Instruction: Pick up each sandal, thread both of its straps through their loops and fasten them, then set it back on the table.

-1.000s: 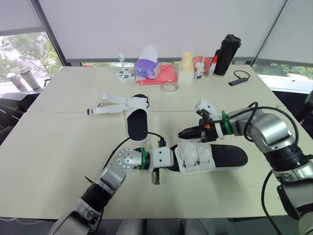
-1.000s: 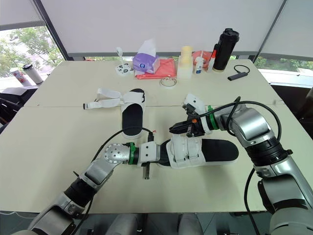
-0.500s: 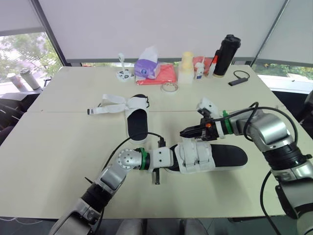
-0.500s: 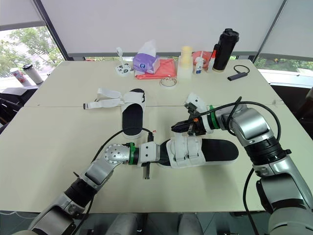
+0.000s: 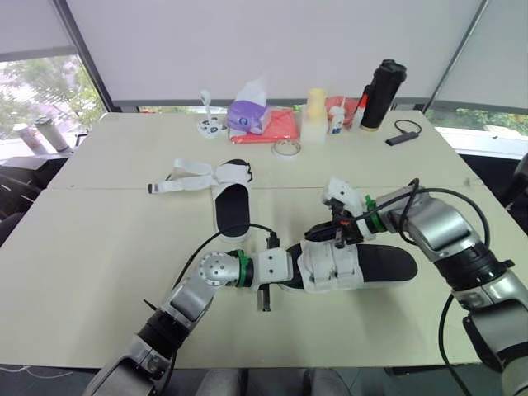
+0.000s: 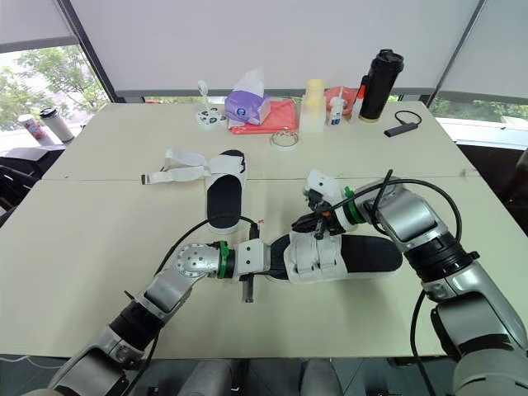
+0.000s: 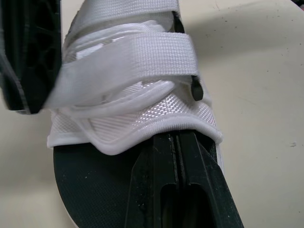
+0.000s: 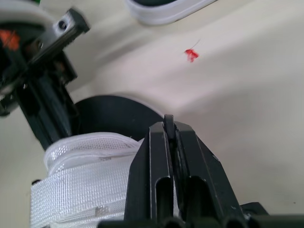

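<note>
Beige table, work area front-centre. On it the near sandal lay flat, both white straps folded across the upper. My left gripper was pinched closed, fingers lying on the black insole at the toe end. My right gripper was closed too, tips down at the straps. The second sandal sat farther back, its straps splayed open.

The near sandal is hemmed in at its toe by the left gripper and over its straps by the right gripper; its heel end and near side stand open. Bare table lies to the left. The second sandal lies just beyond, and a bottle stands among clutter along the far edge.
</note>
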